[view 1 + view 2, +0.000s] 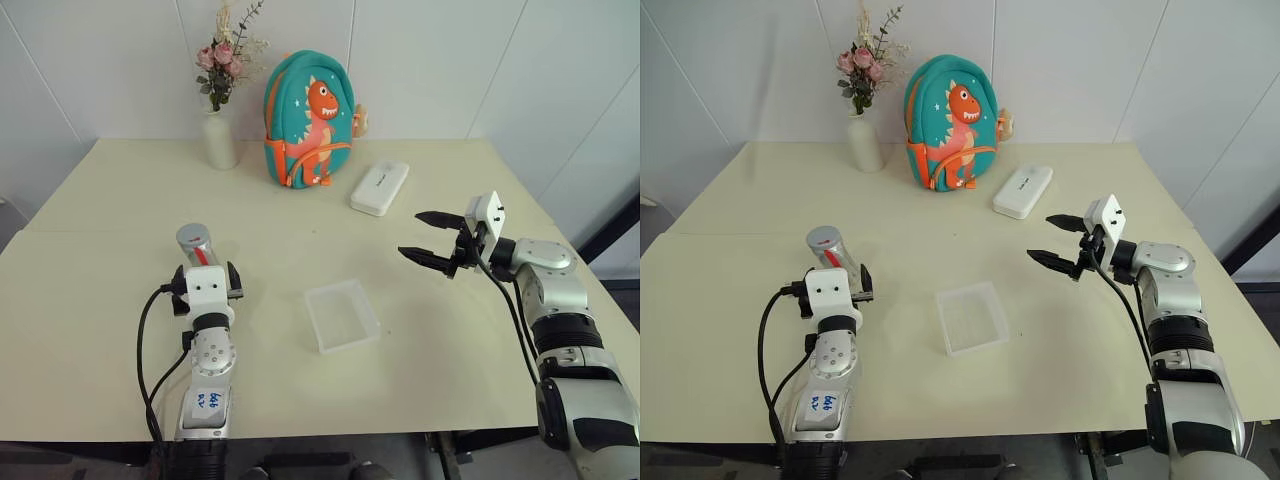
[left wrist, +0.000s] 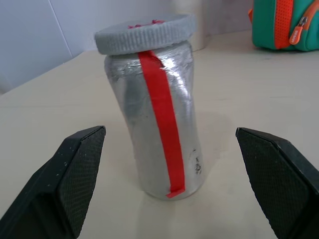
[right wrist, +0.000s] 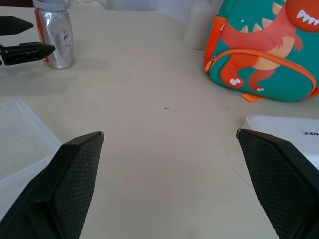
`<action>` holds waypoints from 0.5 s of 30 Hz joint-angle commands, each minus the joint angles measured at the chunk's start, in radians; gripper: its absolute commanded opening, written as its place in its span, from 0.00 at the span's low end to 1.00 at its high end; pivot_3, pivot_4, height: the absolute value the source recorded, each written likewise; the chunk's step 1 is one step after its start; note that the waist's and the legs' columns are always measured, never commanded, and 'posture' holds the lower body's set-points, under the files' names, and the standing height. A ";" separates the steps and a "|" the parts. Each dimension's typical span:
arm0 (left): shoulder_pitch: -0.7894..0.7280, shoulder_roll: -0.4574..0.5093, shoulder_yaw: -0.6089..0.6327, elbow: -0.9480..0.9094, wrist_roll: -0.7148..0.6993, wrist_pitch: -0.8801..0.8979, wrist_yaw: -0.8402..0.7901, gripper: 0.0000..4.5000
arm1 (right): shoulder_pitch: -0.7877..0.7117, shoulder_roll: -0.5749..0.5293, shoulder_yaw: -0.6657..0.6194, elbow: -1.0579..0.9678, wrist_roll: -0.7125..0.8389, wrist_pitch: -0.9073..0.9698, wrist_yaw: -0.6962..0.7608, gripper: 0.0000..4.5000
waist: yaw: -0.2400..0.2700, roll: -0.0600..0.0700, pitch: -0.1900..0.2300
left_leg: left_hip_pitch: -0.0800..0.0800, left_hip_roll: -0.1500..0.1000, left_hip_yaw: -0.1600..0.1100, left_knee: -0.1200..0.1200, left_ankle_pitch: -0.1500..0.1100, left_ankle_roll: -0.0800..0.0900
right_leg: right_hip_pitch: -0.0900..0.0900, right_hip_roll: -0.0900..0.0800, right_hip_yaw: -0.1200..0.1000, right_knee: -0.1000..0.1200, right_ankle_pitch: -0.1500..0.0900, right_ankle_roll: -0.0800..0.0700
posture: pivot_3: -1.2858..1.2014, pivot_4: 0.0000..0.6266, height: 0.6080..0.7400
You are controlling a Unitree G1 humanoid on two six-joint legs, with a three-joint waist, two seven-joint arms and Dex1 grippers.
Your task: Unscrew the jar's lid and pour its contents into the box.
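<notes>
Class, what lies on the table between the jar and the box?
Nothing: bare table separates the jar from the box, seen in the left eye view.

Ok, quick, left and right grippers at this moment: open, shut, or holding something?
Left gripper: open, empty, fingers either side of the jar without touching it.
Right gripper: open, empty, raised above the table.
</notes>
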 commanded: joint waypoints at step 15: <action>-0.163 0.052 0.073 0.122 -0.027 -0.048 0.034 0.99 | -0.035 -0.003 -0.008 0.012 0.001 -0.024 -0.004 1.00 | 0.002 0.000 0.000 | 0.000 0.000 0.000 0.001 0.000 0.000 | 0.000 0.000 0.000 0.001 0.000 0.000 | 0.52 0.24 1.00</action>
